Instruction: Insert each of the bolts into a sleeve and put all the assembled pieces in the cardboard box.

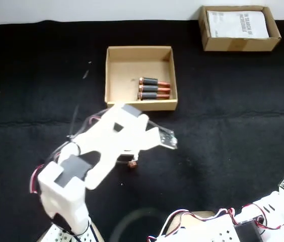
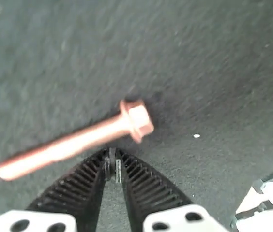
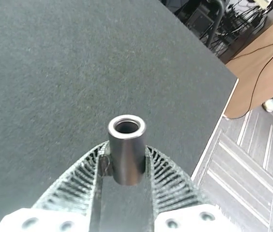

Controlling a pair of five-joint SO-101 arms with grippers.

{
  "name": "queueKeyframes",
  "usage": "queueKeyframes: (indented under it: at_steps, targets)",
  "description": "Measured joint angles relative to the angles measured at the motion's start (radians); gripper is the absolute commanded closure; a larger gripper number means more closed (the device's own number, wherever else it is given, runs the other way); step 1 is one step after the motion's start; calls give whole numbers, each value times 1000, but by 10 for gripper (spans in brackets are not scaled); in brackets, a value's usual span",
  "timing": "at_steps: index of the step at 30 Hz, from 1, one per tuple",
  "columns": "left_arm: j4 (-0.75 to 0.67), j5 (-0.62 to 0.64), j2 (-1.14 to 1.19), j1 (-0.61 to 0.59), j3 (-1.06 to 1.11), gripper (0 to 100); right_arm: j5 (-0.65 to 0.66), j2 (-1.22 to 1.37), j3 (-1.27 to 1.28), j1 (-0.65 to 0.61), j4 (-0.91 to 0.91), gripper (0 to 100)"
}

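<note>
Bolt [image 2: 73, 142] lies flat on the black counter [image 1: 232, 126], just near of the cardboard box [image 1: 113, 75] that already holds three assembled pieces [image 1: 154, 88]. It is copper-coloured, with a flanged hex head and a long plain shank. The left tool [image 2: 111, 157] hangs over it, pressed together and empty, its tips just beside the shank close to the head. To lift the bolt well, I judge it should spread, straddle the shank crosswise nearer the head, and leave the plain end free. The right tool [image 3: 125, 166] pinches a dark metal sleeve [image 3: 127, 145], bore open toward its camera, ready to receive it.
</note>
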Motion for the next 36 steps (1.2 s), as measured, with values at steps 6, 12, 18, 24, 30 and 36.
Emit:
queueKeyframes:
  at_steps: [6,12,18,24,30,36]
  targets:
    - [118,-26,152,91,-219,992,0,2,55,0,-46,991]
    - [132,0,282,120,-474,992,0,2,78,0,-49,991]
    - [112,109,433,107,-809,992,9,2,81,0,-49,991]
    - [218,106,479,78,-1079,990,34,2,87,0,-49,991]
    - [347,2,485,41,-1195,947,34,2,87,0,-49,991]
    - [276,-49,580,-54,-1195,923,37,2,109,0,-51,991]
